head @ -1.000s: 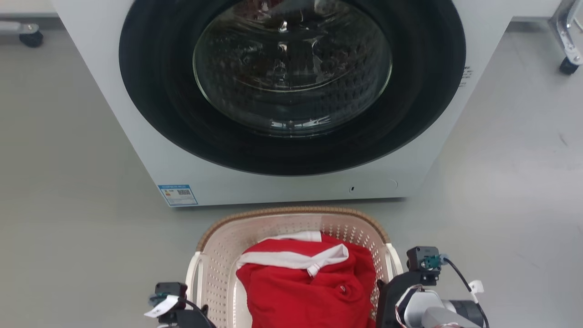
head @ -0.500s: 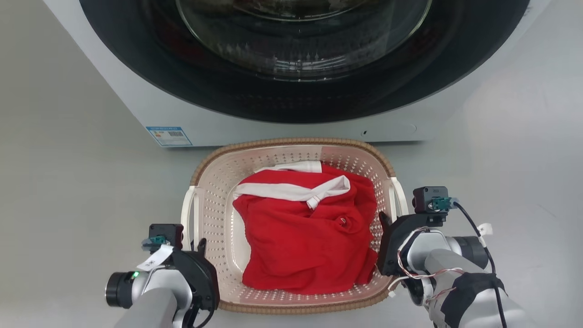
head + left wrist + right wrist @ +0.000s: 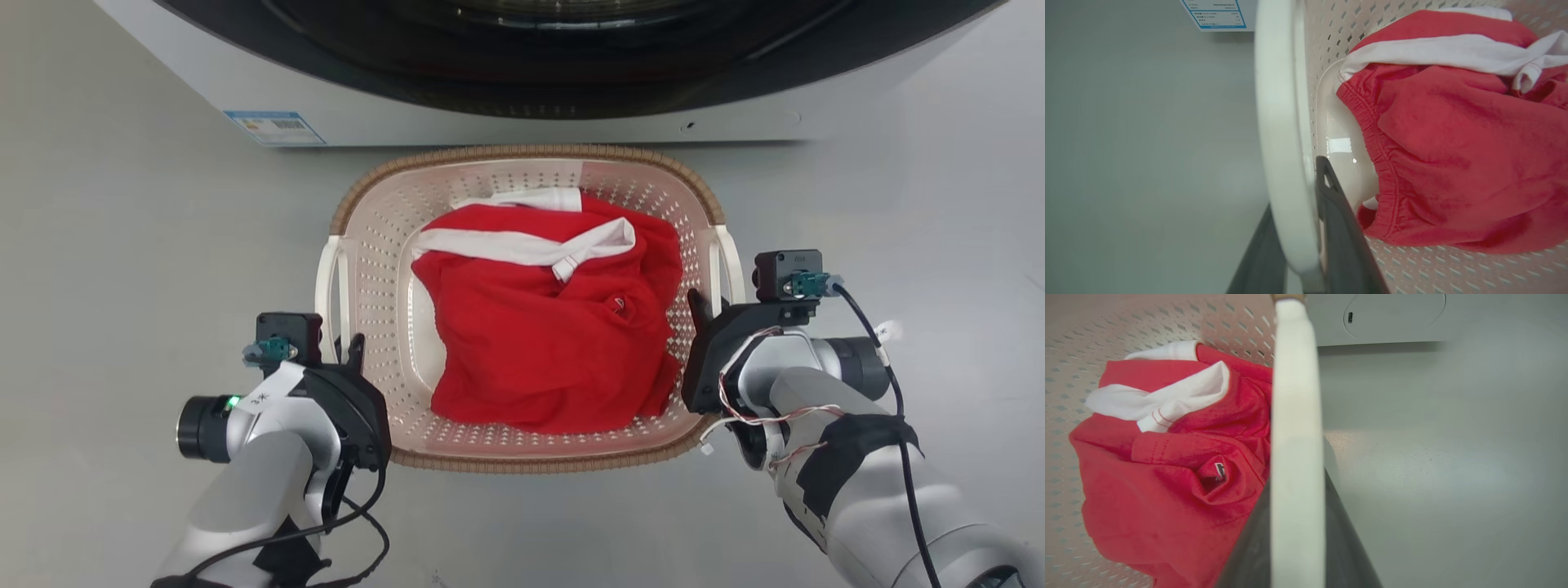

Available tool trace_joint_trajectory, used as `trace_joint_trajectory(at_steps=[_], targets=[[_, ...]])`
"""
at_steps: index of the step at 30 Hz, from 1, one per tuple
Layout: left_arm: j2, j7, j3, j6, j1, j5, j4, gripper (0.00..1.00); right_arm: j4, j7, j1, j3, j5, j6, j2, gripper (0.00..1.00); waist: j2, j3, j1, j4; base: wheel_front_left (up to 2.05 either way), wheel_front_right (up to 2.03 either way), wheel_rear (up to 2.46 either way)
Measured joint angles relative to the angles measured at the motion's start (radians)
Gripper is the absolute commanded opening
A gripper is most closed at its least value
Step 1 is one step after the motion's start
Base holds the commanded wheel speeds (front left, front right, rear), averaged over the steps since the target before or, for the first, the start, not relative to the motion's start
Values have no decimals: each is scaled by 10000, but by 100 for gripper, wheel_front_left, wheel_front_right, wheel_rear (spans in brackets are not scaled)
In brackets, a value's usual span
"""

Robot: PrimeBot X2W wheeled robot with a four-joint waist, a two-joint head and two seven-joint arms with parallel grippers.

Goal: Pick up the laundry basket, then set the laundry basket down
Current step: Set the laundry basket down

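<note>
The cream perforated laundry basket [image 3: 522, 152], with its brown braided rim, sits in front of the washer and holds a red and white garment [image 3: 547, 335]. My left gripper [image 3: 347, 347] is at the basket's left white handle [image 3: 328, 278]. In the left wrist view, the handle [image 3: 1278, 122] runs between the dark fingers of the left gripper [image 3: 1298, 192]. My right gripper [image 3: 704, 306] is at the right handle [image 3: 729, 261]. In the right wrist view, the right gripper [image 3: 1297, 482] is shut around the white handle [image 3: 1294, 396]. I cannot tell whether the basket rests on the floor.
The white washer [image 3: 522, 122] with its dark round door stands just beyond the basket's far rim, a blue label [image 3: 273, 126] at its lower left corner. Bare grey floor [image 3: 122, 245] lies to both sides and in front.
The head camera has tilted down, so the washer slid higher in the picture and both arms show more fully. Both grippers stay at the basket's handles.
</note>
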State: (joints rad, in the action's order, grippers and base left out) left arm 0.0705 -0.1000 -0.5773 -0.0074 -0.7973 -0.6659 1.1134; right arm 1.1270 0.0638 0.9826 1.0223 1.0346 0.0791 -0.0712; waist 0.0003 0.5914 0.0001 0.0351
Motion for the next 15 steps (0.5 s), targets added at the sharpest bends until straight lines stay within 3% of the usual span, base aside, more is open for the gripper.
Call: trace_joint_trajectory(at_steps=[15], targets=[[138,-307,88,77,-1444,92,-132,0,247,439,1499,-88,-190,-59,-21,0,0,2341,0,36,0,0,0]])
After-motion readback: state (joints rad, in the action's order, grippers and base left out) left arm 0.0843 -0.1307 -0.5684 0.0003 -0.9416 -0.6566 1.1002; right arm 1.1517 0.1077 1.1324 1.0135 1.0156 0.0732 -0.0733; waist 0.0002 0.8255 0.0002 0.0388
